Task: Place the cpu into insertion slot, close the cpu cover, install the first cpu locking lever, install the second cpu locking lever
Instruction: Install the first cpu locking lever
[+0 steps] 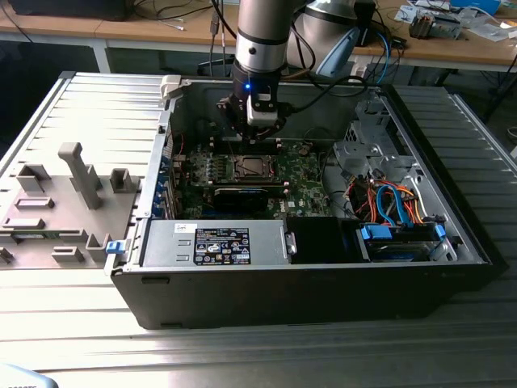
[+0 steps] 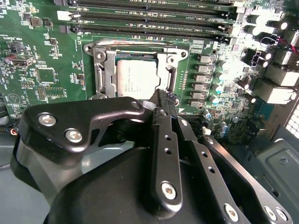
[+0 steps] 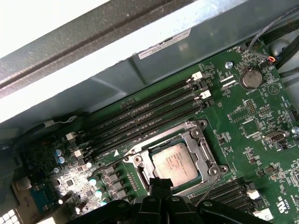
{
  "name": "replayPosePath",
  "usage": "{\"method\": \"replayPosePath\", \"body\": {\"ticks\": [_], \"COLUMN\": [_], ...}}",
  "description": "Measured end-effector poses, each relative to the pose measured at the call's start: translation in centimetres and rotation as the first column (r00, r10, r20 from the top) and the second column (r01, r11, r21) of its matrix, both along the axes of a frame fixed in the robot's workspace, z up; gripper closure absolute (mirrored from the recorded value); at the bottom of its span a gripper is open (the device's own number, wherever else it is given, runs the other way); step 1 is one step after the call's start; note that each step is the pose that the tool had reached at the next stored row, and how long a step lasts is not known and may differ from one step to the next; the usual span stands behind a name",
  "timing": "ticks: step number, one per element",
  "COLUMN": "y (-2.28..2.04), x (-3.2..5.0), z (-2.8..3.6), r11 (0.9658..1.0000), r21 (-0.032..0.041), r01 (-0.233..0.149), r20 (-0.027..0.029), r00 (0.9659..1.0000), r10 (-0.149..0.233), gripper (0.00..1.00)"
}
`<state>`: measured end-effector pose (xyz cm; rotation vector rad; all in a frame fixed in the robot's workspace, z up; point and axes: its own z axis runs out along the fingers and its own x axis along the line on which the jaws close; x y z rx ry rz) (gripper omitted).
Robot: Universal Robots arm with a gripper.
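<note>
**Gripper closed at the socket's edge, cpu seated**

My gripper (image 2: 161, 100) sits low over the green motherboard (image 2: 42, 60), its black fingers drawn together with nothing between them that I can make out. In the second wrist view the fingertips meet just beside the silver frame of the insertion slot (image 2: 105, 70), near a thin locking lever (image 2: 169, 79). The cpu (image 2: 136, 77) lies flat inside the slot, in the upper middle of that frame, just beyond the fingertips. In the first wrist view I see the cpu (image 3: 176, 163) at lower centre, with the cpu cover (image 3: 205, 154) lying around it. In the exterior view the arm (image 1: 262, 40) reaches down into the open computer case (image 1: 323, 291).
</note>
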<state>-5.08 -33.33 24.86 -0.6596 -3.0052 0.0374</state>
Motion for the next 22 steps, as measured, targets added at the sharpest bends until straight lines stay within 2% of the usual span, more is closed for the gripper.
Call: {"method": "replayPosePath", "body": {"ticks": [22], "y": [0.00], "x": [0.03], "z": [0.00], "r11": [0.9998], "r21": [0.0000], "r01": [-0.018], "r20": [0.0000], "r00": [0.9998], "r10": [0.018], "gripper": [0.89]}}
